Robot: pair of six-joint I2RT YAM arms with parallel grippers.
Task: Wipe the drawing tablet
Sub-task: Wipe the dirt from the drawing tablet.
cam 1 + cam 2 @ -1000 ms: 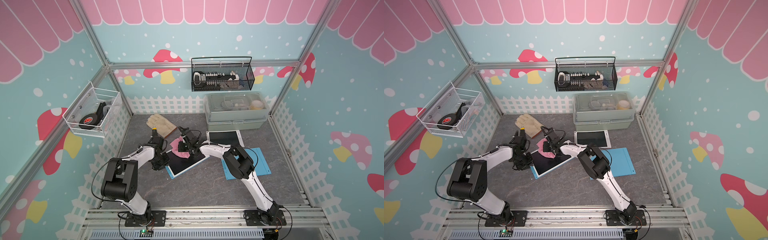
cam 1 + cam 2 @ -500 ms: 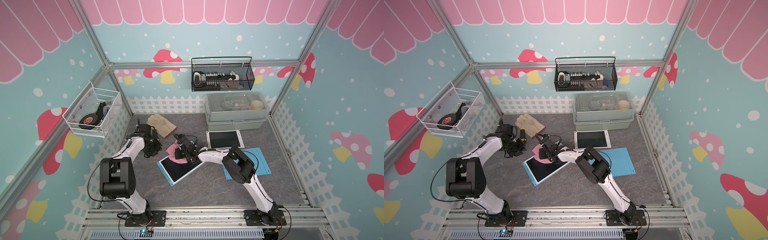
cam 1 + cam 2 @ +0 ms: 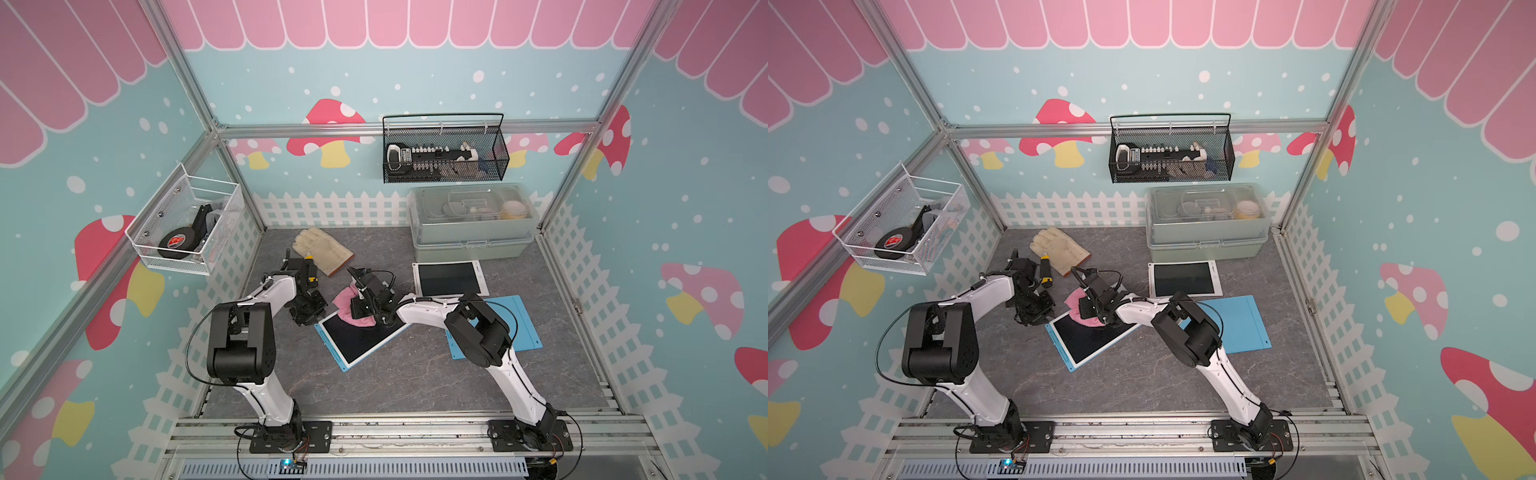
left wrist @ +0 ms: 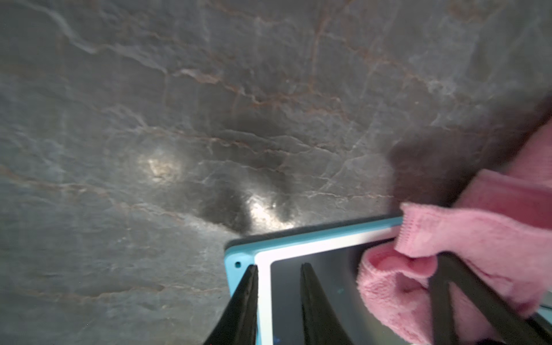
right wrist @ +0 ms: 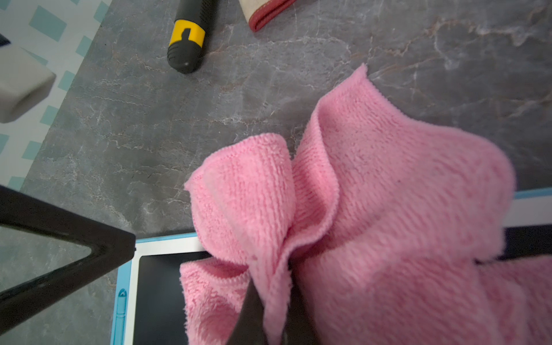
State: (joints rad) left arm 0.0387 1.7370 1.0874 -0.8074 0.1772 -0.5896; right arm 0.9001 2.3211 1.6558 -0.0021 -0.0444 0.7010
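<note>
The drawing tablet (image 3: 360,338) (image 3: 1086,338), blue-framed with a dark screen, lies askew on the grey floor. A pink cloth (image 3: 347,305) (image 3: 1077,307) (image 5: 388,209) is bunched over its far corner, and my right gripper (image 3: 360,309) (image 3: 1089,309) (image 5: 271,277) is shut on a fold of it. My left gripper (image 3: 309,320) (image 3: 1034,320) (image 4: 279,265) stands at the tablet's far left corner (image 4: 239,260). Its jaws are a little apart, one fingertip over the blue frame, the other over the screen, with nothing held between them.
A white-framed tablet (image 3: 449,278) and a blue mat (image 3: 523,328) lie to the right. A tan glove (image 3: 322,249) and a yellow-black knife (image 3: 1045,270) (image 5: 186,38) lie behind the left gripper. A grey-green lidded box (image 3: 471,232) stands at the back.
The left gripper swung back towards the glove and has come forward again to the tablet's corner. The tablet slid a little to the front left. The right gripper kept hold of the cloth.
</note>
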